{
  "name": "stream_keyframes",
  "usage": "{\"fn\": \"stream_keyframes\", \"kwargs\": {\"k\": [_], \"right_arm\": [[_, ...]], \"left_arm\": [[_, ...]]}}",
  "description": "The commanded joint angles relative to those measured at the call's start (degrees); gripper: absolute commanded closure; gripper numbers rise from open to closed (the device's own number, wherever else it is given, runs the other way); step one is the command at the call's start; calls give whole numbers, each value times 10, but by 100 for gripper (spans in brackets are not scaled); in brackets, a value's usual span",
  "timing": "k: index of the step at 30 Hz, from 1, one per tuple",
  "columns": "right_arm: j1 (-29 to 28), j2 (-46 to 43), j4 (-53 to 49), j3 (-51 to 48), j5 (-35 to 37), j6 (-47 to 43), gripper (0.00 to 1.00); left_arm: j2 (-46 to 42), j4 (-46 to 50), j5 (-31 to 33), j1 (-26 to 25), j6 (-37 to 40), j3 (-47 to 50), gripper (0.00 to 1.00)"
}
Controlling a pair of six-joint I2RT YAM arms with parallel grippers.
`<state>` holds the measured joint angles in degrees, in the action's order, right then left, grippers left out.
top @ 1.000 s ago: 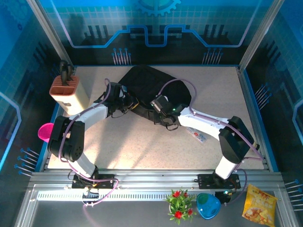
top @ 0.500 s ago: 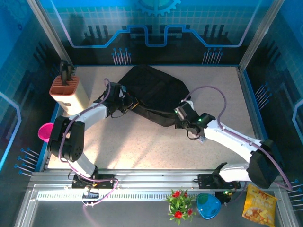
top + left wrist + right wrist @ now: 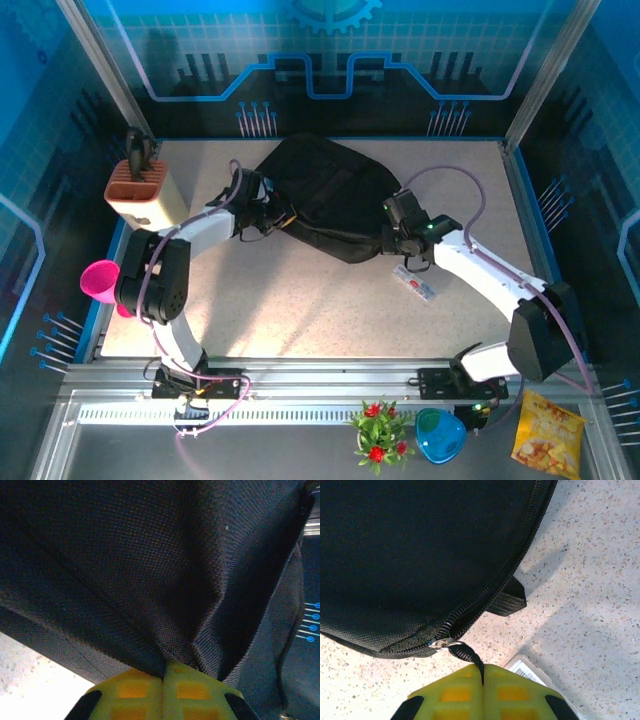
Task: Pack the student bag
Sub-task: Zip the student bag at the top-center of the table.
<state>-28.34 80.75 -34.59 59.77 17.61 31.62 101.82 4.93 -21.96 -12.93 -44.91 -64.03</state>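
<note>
The student bag (image 3: 322, 195), a big black fabric backpack, lies at the back middle of the table. My left gripper (image 3: 272, 215) pinches a fold of the bag's fabric (image 3: 165, 650) at its left edge, yellow fingers (image 3: 132, 690) pressed together. My right gripper (image 3: 393, 243) sits at the bag's right rim, shut on the black zip pull tab (image 3: 470, 656) that hangs from a silver slider (image 3: 440, 643). The zip track (image 3: 495, 580) runs up and to the right from the slider along the bag (image 3: 420, 545).
A flat white packet with a barcode label (image 3: 417, 284) lies on the table just below the right gripper, and its corner (image 3: 527, 667) shows beside the fingers. A white and orange holder (image 3: 145, 190) stands at back left. A pink cup (image 3: 100, 278) sits at the left edge.
The right arm has swung from the bag's lower middle out to its right rim, and the bag's lower edge has drawn up with it. The left gripper has held its place.
</note>
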Motion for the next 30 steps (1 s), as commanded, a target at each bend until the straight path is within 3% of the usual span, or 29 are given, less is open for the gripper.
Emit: {"fn": "stream_keyframes", "kwargs": {"k": [1, 2, 4, 6, 9, 14, 16, 20, 25, 30], "right_arm": [[15, 10, -35, 34, 23, -17, 100], [12, 10, -28, 37, 12, -22, 100], [5, 9, -12, 46, -14, -31, 100], [-3, 9, 0, 61, -41, -40, 100], [-23, 20, 3, 98, -67, -57, 100], [-67, 59, -7, 166, -84, -84, 100], [-86, 79, -10, 192, -97, -91, 100], [-121, 112, 0, 229, -135, -91, 100], [-151, 149, 26, 254, -190, -82, 100], [-176, 170, 48, 257, -227, -76, 100]], "left_arm": [[23, 40, 23, 12, 47, -41, 100], [24, 48, 29, 13, 54, -47, 98], [18, 61, 47, 14, 58, -49, 76], [0, 66, 62, 16, 59, -40, 61], [-39, 71, 80, 18, 54, -13, 46], [-125, 73, 93, 18, 11, 61, 36], [-165, 71, 68, 18, -35, 95, 31], [-245, -40, -3, 12, -154, 198, 22], [-290, -71, -22, 2, -231, 245, 18], [-281, -89, -29, -25, -295, 255, 18]]}}
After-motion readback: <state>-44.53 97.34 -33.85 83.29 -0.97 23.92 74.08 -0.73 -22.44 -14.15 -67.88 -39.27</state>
